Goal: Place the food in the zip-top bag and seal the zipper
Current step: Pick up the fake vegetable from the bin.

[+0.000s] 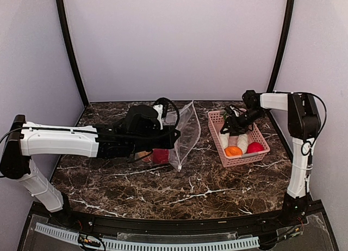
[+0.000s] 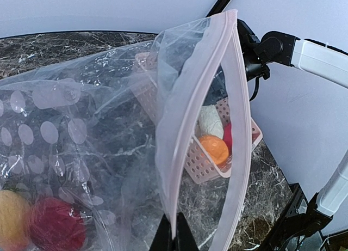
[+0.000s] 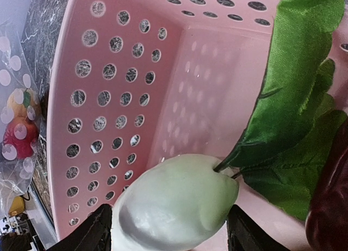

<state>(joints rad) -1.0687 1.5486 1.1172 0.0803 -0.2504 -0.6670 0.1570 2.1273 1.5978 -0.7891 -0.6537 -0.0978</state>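
The clear zip-top bag (image 1: 186, 132) lies at the table's middle with its mouth held open toward the pink basket. My left gripper (image 2: 174, 237) is shut on one lip of the pinkish-white zipper (image 2: 179, 126), and it also shows in the top view (image 1: 173, 136). A red piece of food (image 2: 54, 225) and a yellowish one (image 2: 11, 218) sit inside the bag. My right gripper (image 3: 173, 232) is down in the basket (image 1: 217, 132), its fingers open on both sides of a white oblong vegetable (image 3: 174, 202) with green leaves (image 3: 293, 109). An orange piece (image 1: 233, 151), a red piece (image 1: 254, 147) and a white piece (image 1: 224, 139) lie in the basket.
A dark maroon piece (image 3: 329, 207) lies right beside the white vegetable. The basket's slotted wall (image 3: 109, 98) rises close on the left of my right gripper. Dark curved poles stand at the table's back corners.
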